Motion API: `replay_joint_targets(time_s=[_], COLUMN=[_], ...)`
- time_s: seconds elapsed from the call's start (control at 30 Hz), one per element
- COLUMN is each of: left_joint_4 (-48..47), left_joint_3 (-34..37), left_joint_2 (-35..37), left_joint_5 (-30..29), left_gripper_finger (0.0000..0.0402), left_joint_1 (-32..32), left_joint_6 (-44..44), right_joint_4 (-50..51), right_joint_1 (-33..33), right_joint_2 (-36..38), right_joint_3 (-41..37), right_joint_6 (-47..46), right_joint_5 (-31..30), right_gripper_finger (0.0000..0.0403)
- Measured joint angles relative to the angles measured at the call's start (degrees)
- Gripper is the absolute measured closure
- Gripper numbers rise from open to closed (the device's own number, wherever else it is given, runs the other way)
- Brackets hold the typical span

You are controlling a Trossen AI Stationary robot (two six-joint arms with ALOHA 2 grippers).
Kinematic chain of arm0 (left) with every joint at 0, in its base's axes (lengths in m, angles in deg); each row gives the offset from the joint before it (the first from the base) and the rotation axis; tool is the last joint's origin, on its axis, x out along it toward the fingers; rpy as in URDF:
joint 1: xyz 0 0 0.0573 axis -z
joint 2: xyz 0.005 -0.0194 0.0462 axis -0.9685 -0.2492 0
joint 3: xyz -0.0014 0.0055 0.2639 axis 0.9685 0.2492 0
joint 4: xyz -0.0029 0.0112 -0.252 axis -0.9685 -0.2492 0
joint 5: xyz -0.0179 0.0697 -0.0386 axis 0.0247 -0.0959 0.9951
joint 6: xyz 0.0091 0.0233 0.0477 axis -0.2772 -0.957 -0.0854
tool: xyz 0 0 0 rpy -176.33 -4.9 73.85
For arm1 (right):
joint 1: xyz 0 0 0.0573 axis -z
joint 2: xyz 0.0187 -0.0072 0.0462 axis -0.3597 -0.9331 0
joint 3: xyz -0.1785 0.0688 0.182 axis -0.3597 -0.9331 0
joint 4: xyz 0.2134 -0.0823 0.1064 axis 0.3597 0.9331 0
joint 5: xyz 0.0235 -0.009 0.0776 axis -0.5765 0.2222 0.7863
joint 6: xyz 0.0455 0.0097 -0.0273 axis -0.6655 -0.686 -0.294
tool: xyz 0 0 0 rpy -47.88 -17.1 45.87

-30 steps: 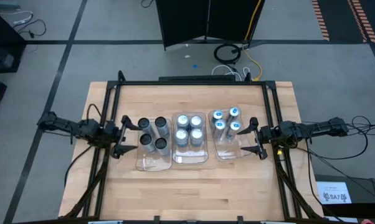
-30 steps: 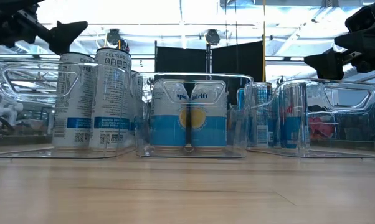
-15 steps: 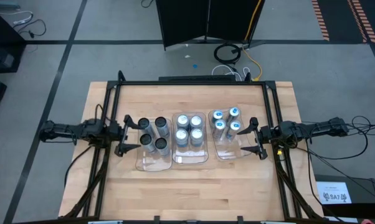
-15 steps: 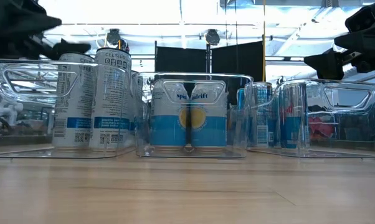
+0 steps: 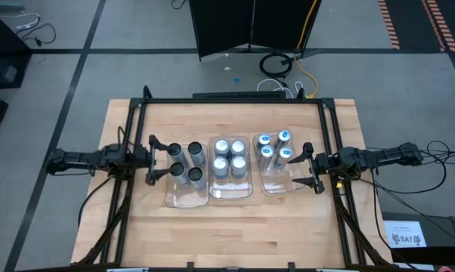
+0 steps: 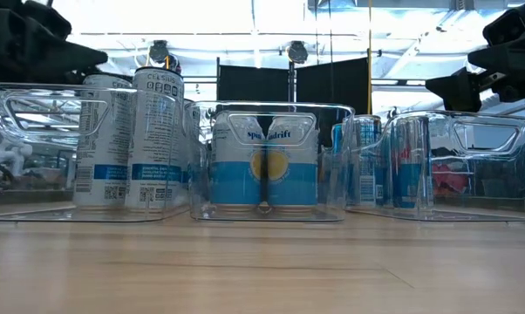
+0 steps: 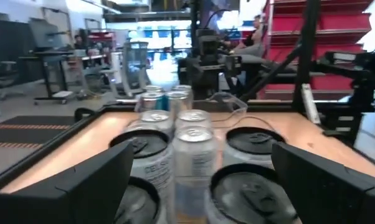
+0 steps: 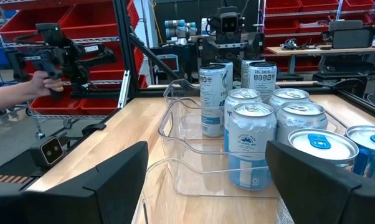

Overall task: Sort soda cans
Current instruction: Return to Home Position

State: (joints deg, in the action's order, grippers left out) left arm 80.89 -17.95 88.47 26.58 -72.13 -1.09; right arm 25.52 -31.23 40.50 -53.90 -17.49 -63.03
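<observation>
Three groups of soda cans stand upright in three clear trays at mid-table. The dark-topped cans (image 5: 186, 162) are in the left tray, the plain silver cans (image 5: 229, 159) in the middle tray, and the blue-topped cans (image 5: 274, 149) in the right tray. My left gripper (image 5: 152, 160) hovers open just left of the left tray, facing the dark-topped cans (image 7: 147, 146). At the right tray's right end my right gripper (image 5: 312, 168) hovers open, with the blue-topped cans (image 8: 318, 143) just ahead. Neither gripper holds anything.
The near part of each clear tray (image 5: 187, 198) holds no cans. A black frame (image 5: 235, 100) runs around the table's far and side edges. Bare wood (image 5: 235, 234) lies near the front edge. A person's hand (image 8: 32, 84) shows in the room beyond the table.
My left gripper has shifted slightly toward the far edge and sunk a little beside the left tray, staying open. The cans, the trays and the right arm have kept still.
</observation>
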Motion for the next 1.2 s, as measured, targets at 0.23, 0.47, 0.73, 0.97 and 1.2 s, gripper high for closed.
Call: replay_joint_targets(time_s=[0.23, 0.47, 0.73, 0.97, 1.2], left_joint_4=[0.5, 0.6, 0.6, 0.6, 0.6], left_joint_3=[0.0, 0.0, 0.0, 0.0, 0.1], left_joint_2=[-0.1, -0.5, -0.8, -0.8, -0.8], left_joint_5=[-4.0, -5.3, -5.4, -5.4, -5.4], left_gripper_finger=[0.0013, 0.0013, 0.0013, 0.0013, 0.0013], left_joint_1=[-3.2, -7.0, -7.6, -7.6, -7.6], left_joint_6=[-0.1, -0.4, -0.1, -0.1, -0.1], right_joint_4=[0.0, 0.0, 0.0, 0.0, 0.0], right_joint_1=[0.0, 0.0, 0.0, 0.0, 0.0], right_joint_2=[0.0, 0.0, 0.0, 0.0, 0.0], right_joint_3=[0.0, 0.0, 0.0, 0.0, 0.0], right_joint_6=[0.0, 0.0, 0.0, 0.0, 0.6], right_joint_5=[0.0, 0.0, 0.0, 0.0, -0.4], right_gripper_finger=[0.0085, 0.0085, 0.0085, 0.0085, 0.0085])
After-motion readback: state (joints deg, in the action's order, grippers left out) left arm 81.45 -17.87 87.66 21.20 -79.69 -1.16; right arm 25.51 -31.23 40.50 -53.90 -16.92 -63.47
